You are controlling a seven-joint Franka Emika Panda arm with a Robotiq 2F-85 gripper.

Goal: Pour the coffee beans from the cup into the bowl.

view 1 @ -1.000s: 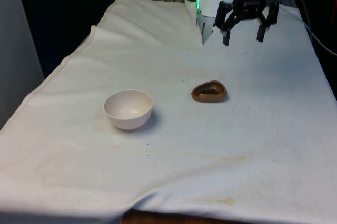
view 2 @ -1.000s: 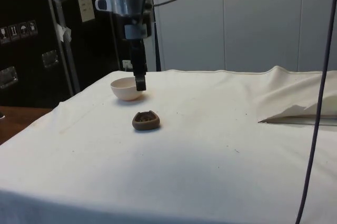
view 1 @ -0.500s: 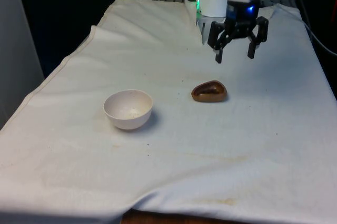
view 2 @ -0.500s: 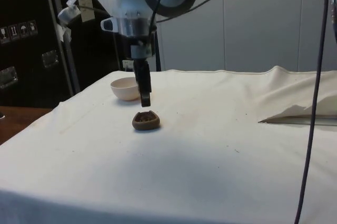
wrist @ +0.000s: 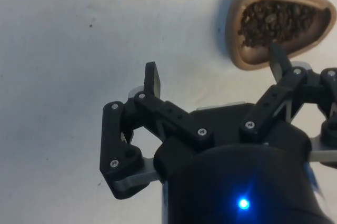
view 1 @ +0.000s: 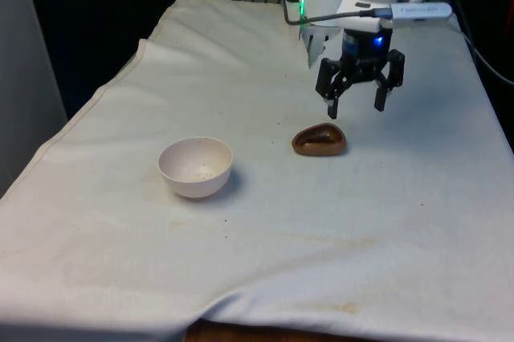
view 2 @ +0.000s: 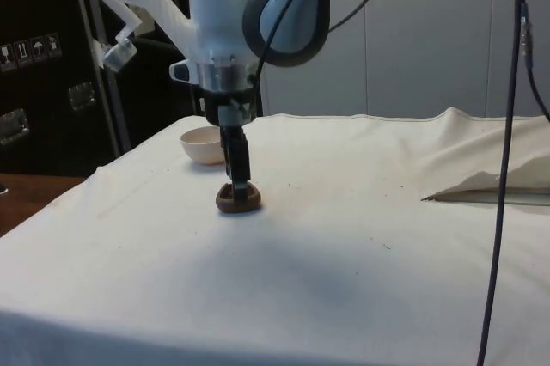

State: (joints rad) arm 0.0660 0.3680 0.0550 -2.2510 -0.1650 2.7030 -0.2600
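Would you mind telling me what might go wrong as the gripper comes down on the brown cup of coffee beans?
1. The open black gripper sits off-centre of the shallow brown teardrop-shaped cup; one finger overlaps its rim in the wrist view, so it may clip the rim and scatter the coffee beans.
2. The white bowl stands apart, so a tilted grasp could spill beans on the way.

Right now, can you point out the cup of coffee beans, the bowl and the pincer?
cup (view 1: 319,140): front view, on its brown side wall.
bowl (view 1: 195,168): front view, on its white inner wall.
pincer (view 1: 356,109): front view, midway between its fingertips.
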